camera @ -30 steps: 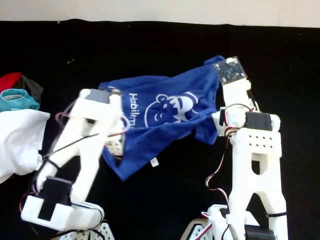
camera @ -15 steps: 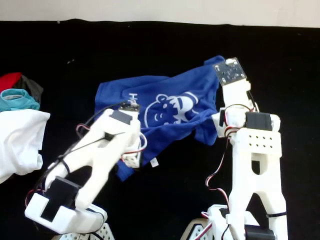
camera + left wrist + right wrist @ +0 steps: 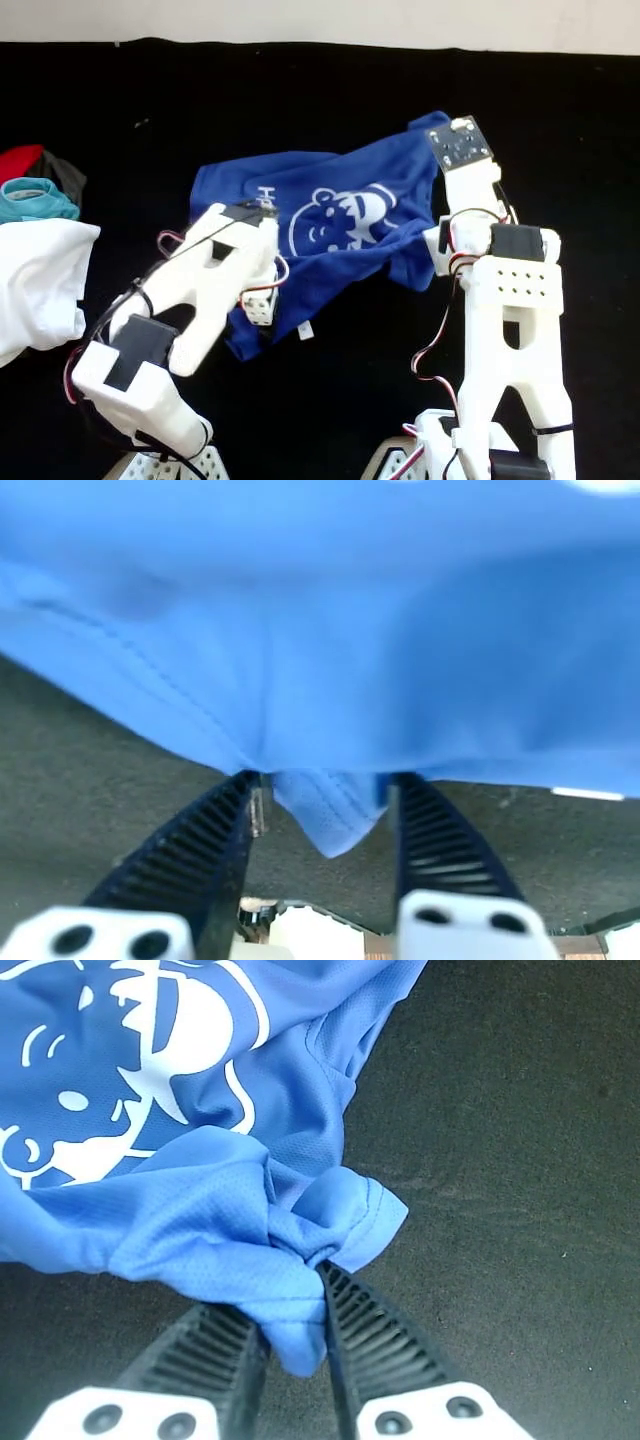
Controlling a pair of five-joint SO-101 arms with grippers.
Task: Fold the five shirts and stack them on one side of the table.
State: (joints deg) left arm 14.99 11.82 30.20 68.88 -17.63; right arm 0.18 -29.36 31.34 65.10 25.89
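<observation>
A blue shirt with a white cartoon print lies spread in the middle of the black table. My right gripper is shut on a bunched corner of the blue shirt; in the high view that arm's wrist stands at the shirt's far right corner. My left gripper is open at the shirt's near left hem, and a small fold of blue fabric hangs between its black fingers. In the high view the left arm slants over that hem.
A white shirt lies at the left edge of the table. Behind it sit a teal shirt, a red one and a dark one. The table ends at a pale wall at the back.
My left arm has swung from the shirt's left part toward its near hem, uncovering the left edge. The right arm and its grip have not moved.
</observation>
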